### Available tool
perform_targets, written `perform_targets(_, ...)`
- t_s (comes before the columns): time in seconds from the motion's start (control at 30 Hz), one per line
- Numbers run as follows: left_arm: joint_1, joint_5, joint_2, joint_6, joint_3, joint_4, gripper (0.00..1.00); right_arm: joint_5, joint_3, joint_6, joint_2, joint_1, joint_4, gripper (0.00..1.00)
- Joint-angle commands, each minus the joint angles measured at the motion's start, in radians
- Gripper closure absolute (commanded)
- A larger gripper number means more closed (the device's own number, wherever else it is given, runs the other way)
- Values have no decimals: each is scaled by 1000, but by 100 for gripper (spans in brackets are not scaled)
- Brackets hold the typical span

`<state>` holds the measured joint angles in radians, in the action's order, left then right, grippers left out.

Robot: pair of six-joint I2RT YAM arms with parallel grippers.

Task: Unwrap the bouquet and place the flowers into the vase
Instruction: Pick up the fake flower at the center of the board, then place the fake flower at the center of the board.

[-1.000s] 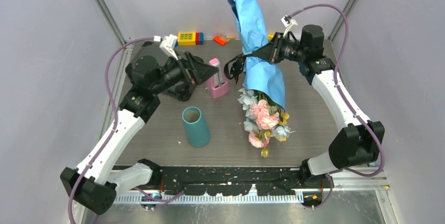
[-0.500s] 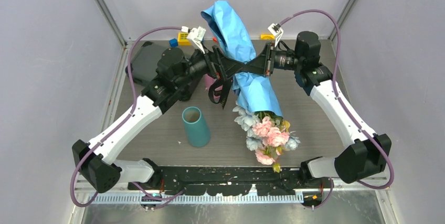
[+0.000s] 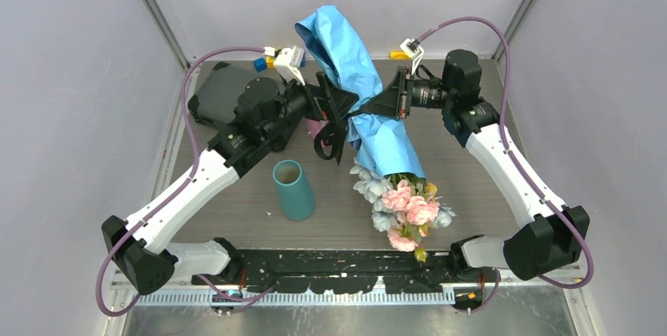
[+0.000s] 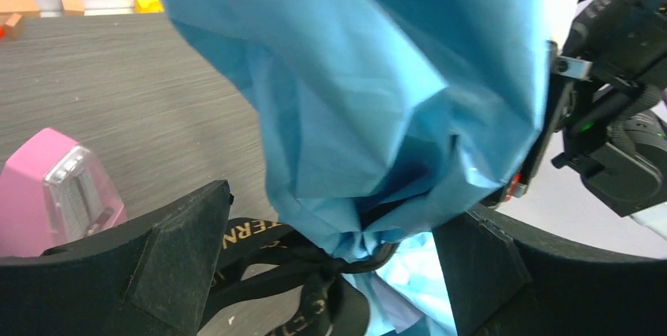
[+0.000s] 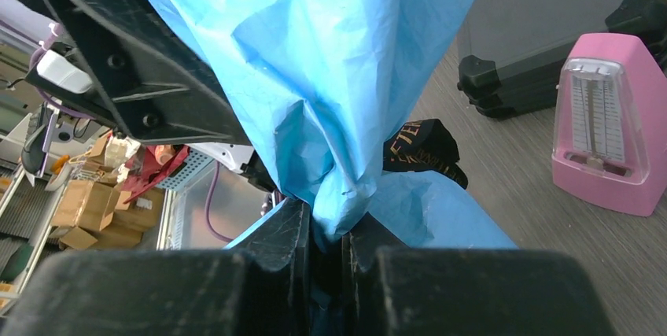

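Blue paper wrap (image 3: 346,45) encloses the flowers (image 3: 409,206); right fingers (image 5: 275,265) clench the bouquet (image 3: 379,133) at its neck, left fingers (image 4: 173,265) gape wide around it.

stems hidden in wrap (image 3: 346,45), metronome (image 4: 47,186) cropped

Bright, even, diffuse light falls from above. Under the bouquet (image 3: 377,127) the table (image 3: 472,171) carries only faint, soft shadows. The top view is sharp and free of glare. In both wrist views the bouquet's blue paper sits close to the lens, slightly soft and brightest on its upper folds. Right of it in the right wrist view, the pink metronome (image 5: 609,131) is crisp; left of it, the background bends and blurs.
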<state>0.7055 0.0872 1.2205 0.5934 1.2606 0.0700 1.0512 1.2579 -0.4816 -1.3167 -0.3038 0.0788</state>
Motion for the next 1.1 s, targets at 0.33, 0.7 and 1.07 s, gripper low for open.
perform_targets(0.33,-3,90,8,139,-121,-351,11,91,7,31,58,-26,11,100)
perform_targets(0.7,-3,89,27,123,-127,-358,100,-34,16,116,48,-28,129,94)
perform_targets(1.07,-2,-32,93,158,-97,-267,100,-356,-11,203,86,-30,268,15)
